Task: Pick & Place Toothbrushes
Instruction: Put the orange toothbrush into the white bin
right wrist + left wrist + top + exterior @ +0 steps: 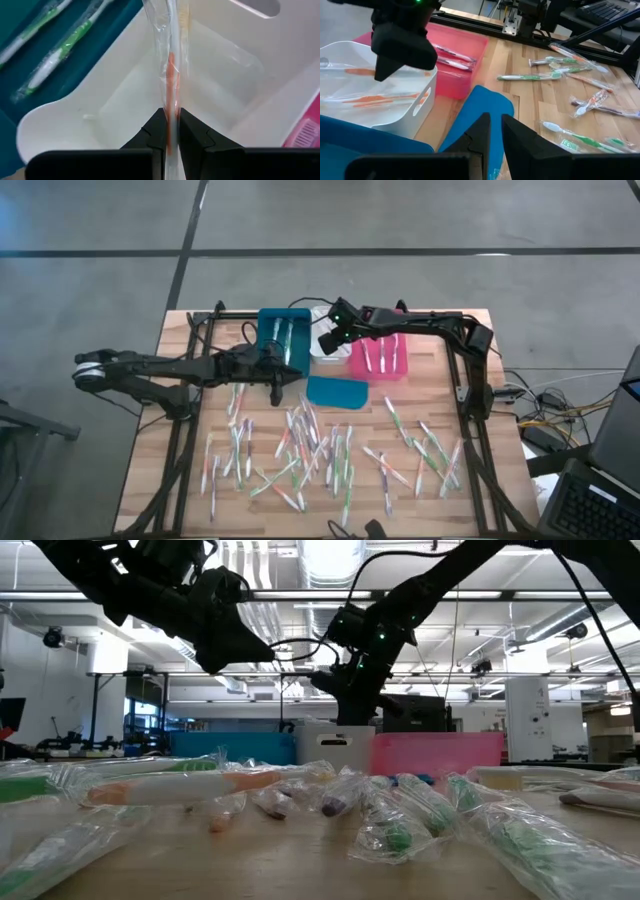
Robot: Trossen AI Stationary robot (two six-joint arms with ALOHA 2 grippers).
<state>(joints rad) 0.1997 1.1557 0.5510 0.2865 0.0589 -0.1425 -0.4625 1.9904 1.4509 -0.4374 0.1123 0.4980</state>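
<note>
On the wooden table [450,350], right fingers [170,131] clamp an orange toothbrush [171,75] over the white bin [240,100]; left fingers [495,135] slightly open, empty.

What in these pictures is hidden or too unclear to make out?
- White bin, high view: the right gripper hangs over it and covers its inside.
- Orange toothbrush, right wrist view: its lower end is hidden between the fingers and its far end is cut by the picture's edge.
- Bins' contents, low view: walls hide them.
- Nearest wrapped toothbrushes, low view: blurred, so colours are uncertain.
</note>
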